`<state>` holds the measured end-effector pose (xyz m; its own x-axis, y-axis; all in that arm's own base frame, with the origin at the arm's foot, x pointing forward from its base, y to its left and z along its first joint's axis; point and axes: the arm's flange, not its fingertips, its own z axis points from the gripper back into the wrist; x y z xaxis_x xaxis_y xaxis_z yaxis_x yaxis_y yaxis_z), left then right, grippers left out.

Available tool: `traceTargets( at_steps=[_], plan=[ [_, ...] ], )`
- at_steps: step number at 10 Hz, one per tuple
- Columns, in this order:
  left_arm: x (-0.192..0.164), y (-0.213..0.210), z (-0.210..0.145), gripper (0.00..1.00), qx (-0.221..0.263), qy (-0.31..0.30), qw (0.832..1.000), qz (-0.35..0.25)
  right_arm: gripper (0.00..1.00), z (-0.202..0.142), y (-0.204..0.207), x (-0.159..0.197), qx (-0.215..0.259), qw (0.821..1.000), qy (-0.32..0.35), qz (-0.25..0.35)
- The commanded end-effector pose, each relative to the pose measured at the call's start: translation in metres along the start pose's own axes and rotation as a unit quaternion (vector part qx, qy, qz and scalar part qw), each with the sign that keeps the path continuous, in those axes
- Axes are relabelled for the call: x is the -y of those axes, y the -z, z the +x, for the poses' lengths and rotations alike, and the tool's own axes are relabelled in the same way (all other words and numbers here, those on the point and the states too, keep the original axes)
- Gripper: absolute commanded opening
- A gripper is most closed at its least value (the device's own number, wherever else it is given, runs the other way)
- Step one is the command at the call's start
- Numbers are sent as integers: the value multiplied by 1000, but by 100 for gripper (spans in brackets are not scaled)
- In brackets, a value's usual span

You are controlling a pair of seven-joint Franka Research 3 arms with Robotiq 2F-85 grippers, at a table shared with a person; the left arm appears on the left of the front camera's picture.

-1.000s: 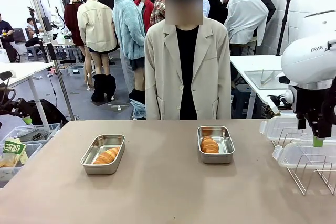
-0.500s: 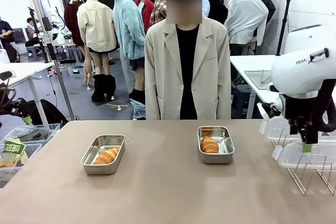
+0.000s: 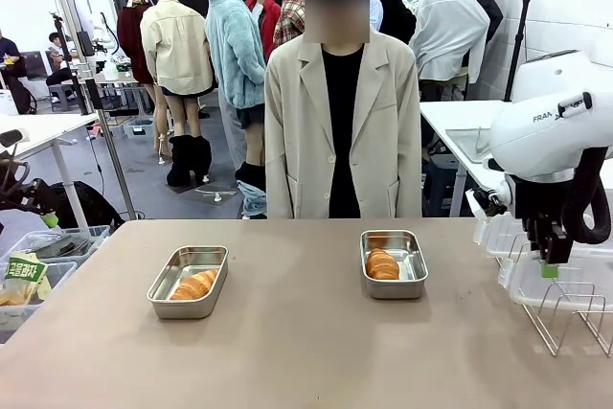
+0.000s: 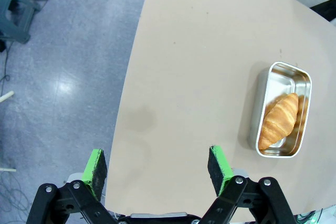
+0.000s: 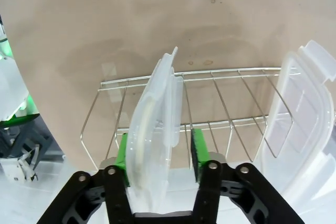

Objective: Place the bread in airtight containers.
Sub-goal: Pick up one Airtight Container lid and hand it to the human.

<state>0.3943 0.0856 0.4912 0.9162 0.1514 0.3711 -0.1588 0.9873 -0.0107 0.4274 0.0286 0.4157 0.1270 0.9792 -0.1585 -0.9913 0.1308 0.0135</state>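
On the beige worktop (image 3: pixel 306 352), the right end effector (image 5: pixel 160 150) straddles a clear white-rimmed plastic lid (image 5: pixel 152 129) standing on edge in a wire rack (image 5: pixel 220 98). Its jaws are closing but do not pinch the lid yet. The left end effector (image 4: pixel 156 169) gapes wide and empty. One golden-brown ridged roll (image 3: pixel 195 284) lies in the left shiny steel box (image 3: pixel 182 308), the other roll (image 3: pixel 382 264) in the right steel box (image 3: pixel 393 291).

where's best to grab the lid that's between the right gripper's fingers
Its top rim, from straight above, pinching across the two flat faces. The lid stands on edge in the rack, so only the upper edge is free, and its thin section suits a pinch.
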Motion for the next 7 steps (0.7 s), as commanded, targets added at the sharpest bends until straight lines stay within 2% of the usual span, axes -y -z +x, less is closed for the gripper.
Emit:
traceTargets(
  at_steps=[1, 7],
  plan=[
    [-1, -1, 0, 100, -2, -1, 1000, 0, 0, 0, 0, 0, -8, 1000, 11, -13],
    [-1, -1, 0, 100, -2, -1, 1000, 0, 0, -1, -5, -5, -3, 1000, 13, -17]
  ],
)
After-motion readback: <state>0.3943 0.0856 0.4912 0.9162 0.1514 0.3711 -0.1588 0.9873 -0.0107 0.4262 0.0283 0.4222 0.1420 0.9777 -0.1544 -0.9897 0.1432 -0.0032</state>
